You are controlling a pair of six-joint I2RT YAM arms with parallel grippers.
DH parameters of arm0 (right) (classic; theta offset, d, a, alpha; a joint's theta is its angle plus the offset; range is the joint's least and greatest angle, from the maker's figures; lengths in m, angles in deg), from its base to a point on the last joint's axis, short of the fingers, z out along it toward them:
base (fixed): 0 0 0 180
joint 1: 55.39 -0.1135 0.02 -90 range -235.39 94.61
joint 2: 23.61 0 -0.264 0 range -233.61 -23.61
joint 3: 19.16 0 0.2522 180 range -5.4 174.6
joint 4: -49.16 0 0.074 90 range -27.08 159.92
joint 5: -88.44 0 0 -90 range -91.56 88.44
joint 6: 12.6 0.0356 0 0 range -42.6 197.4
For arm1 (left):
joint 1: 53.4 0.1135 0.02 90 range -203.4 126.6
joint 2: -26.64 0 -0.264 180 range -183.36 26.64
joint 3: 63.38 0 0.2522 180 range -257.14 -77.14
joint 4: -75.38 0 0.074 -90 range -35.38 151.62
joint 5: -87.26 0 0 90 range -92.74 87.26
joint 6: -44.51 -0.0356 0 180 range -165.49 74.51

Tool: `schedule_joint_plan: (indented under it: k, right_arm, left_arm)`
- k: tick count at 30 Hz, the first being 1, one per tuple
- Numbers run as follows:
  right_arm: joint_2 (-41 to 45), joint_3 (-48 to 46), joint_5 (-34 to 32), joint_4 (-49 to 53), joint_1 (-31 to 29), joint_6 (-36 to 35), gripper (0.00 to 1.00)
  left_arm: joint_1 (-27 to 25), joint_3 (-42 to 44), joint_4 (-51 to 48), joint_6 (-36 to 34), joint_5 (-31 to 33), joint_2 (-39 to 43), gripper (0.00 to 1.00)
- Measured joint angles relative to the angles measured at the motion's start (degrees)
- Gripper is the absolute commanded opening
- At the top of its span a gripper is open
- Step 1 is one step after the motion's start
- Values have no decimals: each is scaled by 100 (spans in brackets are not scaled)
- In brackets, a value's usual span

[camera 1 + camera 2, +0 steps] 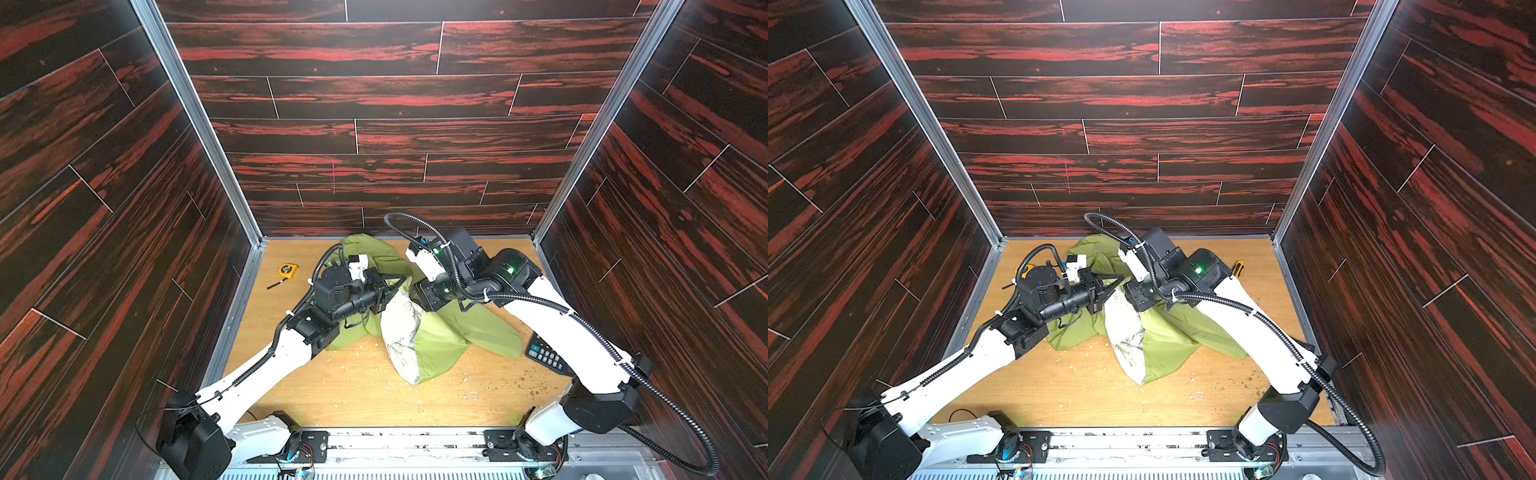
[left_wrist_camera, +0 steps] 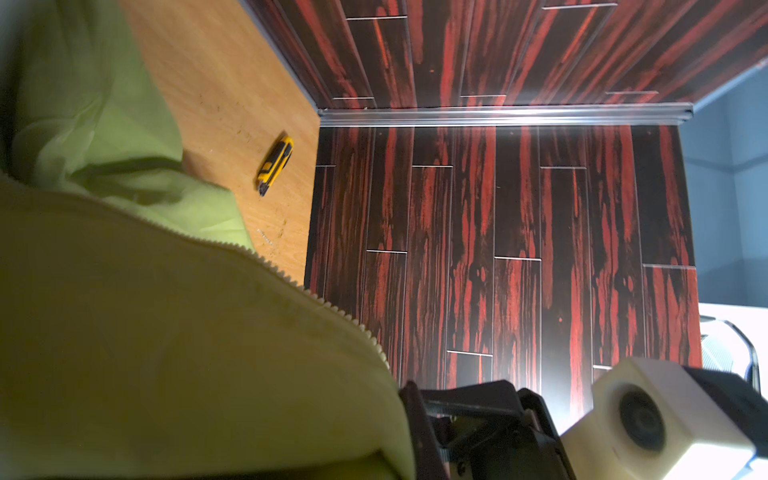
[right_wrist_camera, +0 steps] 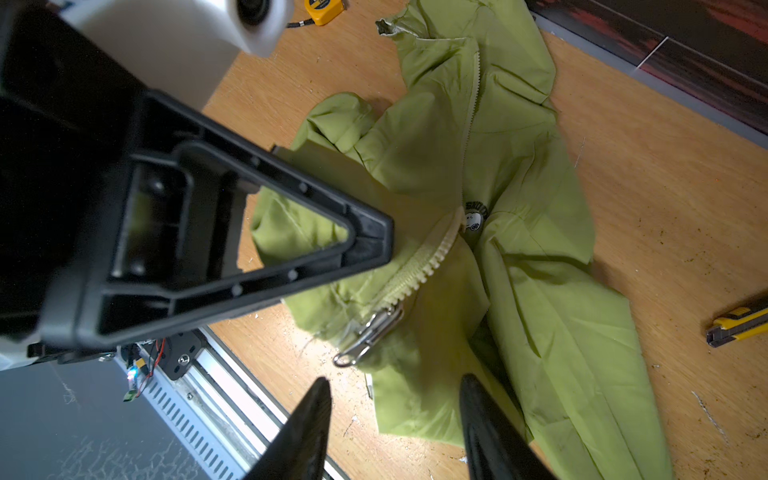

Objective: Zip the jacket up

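**Jacket (image 1: 440, 345) clamped by left gripper (image 1: 397, 286), right gripper (image 1: 417, 297) spread**

In both top views the jacket lies crumpled at the centre of the table (image 1: 353, 390). One edge is lifted by the left gripper, closed tight on the fabric, and the right gripper sits just beside it.

Left wrist view: green cloth and zipper teeth (image 2: 291, 278) fill the near side.

Right wrist view: the right gripper's fingers (image 3: 311, 411) stand apart, with the metal zipper pull (image 3: 370, 336) just ahead, clear of them.

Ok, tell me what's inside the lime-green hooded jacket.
Whitish patterned lining shows where the front edge of the lime-green hooded jacket is pulled up. The rest of the inside is covered by its green fabric.
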Motion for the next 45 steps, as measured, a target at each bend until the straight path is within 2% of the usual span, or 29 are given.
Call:
schedule_joint_plan:
  k: [6, 13, 21, 27, 37, 45]
  right_arm:
    - [0, 0, 269, -22, 199, -4, 45]
    - [0, 0, 815, -22, 212, -70, 52]
    - [-13, 0, 1156, -20, 184, -144, 52]
    - [-70, 0, 1172, -11, 85, -179, 48]
    - [-229, -11, 929, 7, -59, -238, 50]
    - [-284, -20, 675, 7, -153, -275, 46]
  left_arm:
    - [0, -151, -540, 328, -22, 0, 0]
    - [0, -153, -1093, 708, -22, 0, 0]
    - [0, -297, -1379, 796, -50, 0, 0]
    - [0, -350, -1399, 809, -105, 0, 0]
    - [0, -415, -1429, 809, -177, -4, 0]
    - [0, -415, -1427, 809, -197, -26, 0]
